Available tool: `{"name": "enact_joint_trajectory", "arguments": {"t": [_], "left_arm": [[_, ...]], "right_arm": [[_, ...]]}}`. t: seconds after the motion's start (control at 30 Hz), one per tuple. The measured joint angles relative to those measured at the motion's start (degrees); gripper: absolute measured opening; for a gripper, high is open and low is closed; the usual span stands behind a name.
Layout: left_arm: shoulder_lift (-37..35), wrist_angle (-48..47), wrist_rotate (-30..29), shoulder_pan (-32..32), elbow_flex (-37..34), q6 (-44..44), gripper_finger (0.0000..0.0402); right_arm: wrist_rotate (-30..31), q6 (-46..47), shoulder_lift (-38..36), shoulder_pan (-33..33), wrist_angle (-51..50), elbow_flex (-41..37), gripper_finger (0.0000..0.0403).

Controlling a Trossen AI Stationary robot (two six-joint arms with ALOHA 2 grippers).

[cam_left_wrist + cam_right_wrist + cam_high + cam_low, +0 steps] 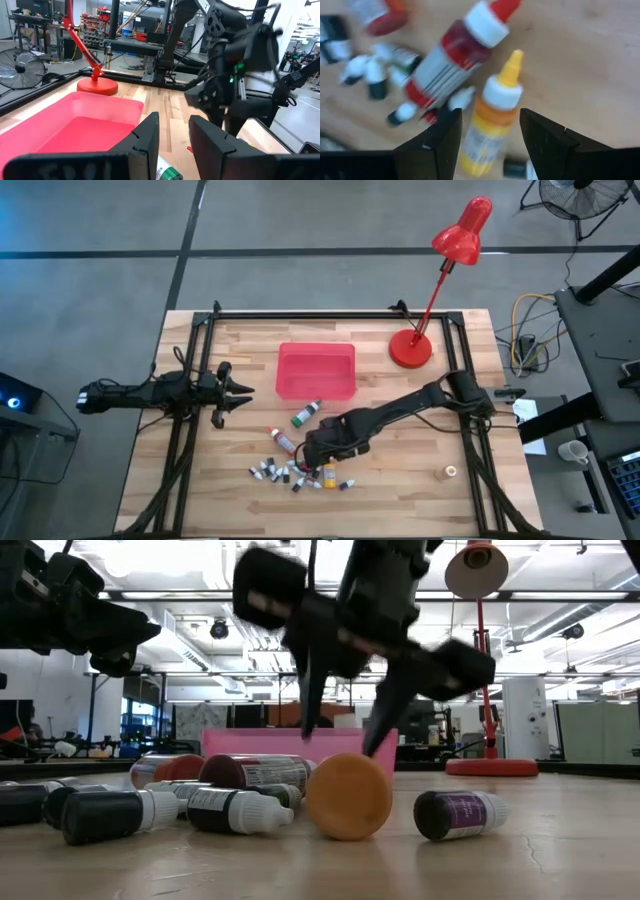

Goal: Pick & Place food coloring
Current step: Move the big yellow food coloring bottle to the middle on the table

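Observation:
The food coloring lies loose on the wood near the table's front: small white-capped vials (275, 472) (120, 812), a red tube (283, 440) (451, 55), a yellow-orange tube (328, 473) (495, 115) (348, 796) and, nearer the tray, a green-capped bottle (305, 416). All lie on their sides. My right gripper (318, 452) (490, 137) hangs open over the pile, pointing down. Its fingers stand on either side of the yellow-orange tube, and I see no touch. My left gripper (243, 393) (174, 145) is open, level, left of the tray.
A shallow red tray (316, 352) (75, 107) sits behind the pile at mid-table. A red desk lamp stands on its base (410, 348) at the far right. A small roll (450, 472) lies near the front right. Black frame rails run along both table sides.

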Motion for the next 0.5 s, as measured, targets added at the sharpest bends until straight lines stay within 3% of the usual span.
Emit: {"name": "enact_joint_trajectory", "arguments": {"t": [0.5], "left_arm": [[-0.02,-0.02,0.0,0.0,0.0,0.0,0.008]], "right_arm": [[-1.21,-0.84,3.46,-1.25,0.44,-0.57,0.0181]]}}
